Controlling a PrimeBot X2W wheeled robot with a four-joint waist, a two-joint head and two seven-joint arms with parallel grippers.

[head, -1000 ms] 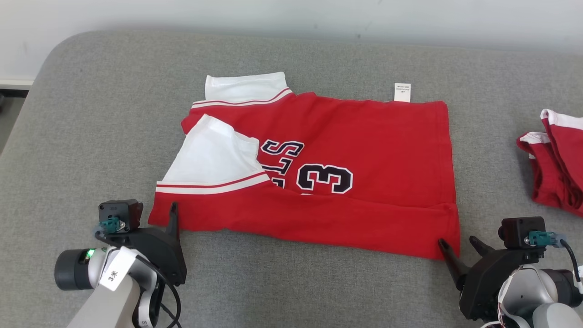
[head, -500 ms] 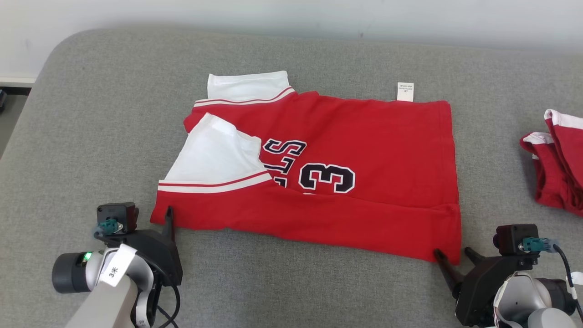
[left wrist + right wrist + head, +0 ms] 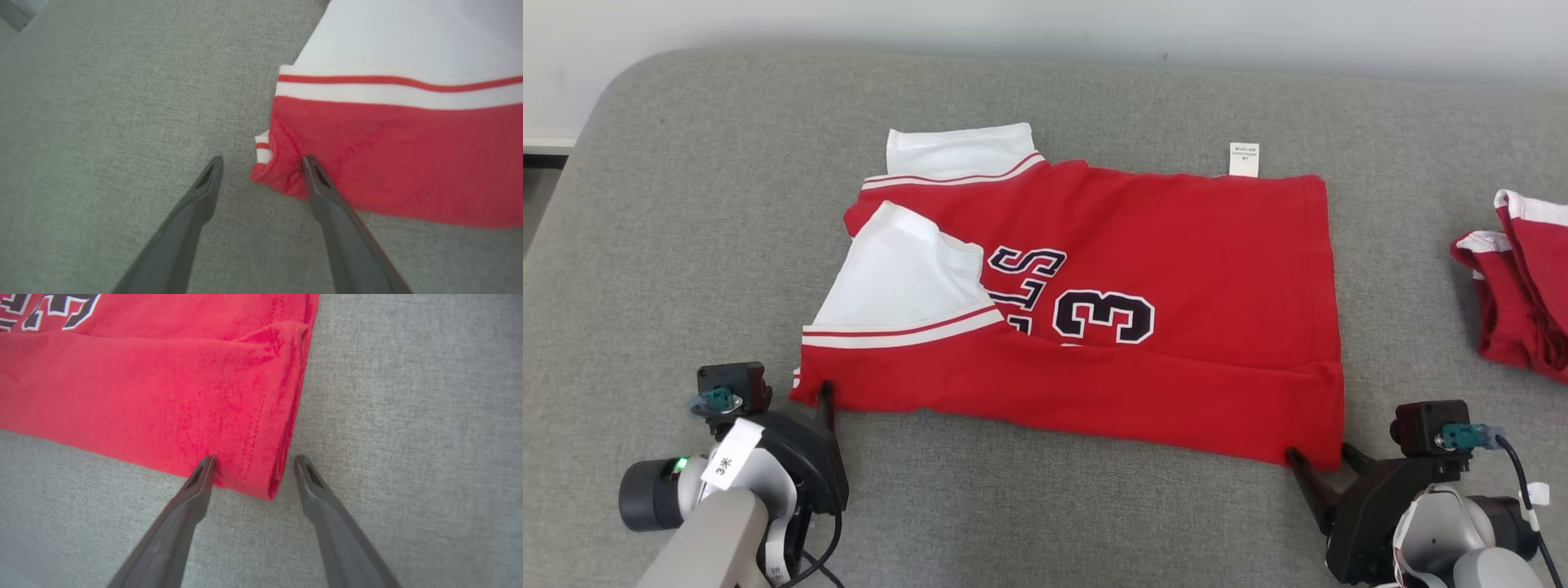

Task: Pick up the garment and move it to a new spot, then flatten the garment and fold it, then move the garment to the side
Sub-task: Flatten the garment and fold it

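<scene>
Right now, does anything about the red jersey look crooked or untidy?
Yes. On the jersey, the near flap is folded up at a slant and hides part of the number. A white sleeve lies over the lettering, a care label sticks out past the far edge, and striped trim pokes out at the near left corner.

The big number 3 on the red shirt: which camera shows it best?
The head view: the whole 3 lies flat and unobstructed on the shirt. The right wrist view catches a cropped scrap of dark lettering at its top edge; the left wrist view looks at the white sleeve instead.
</scene>
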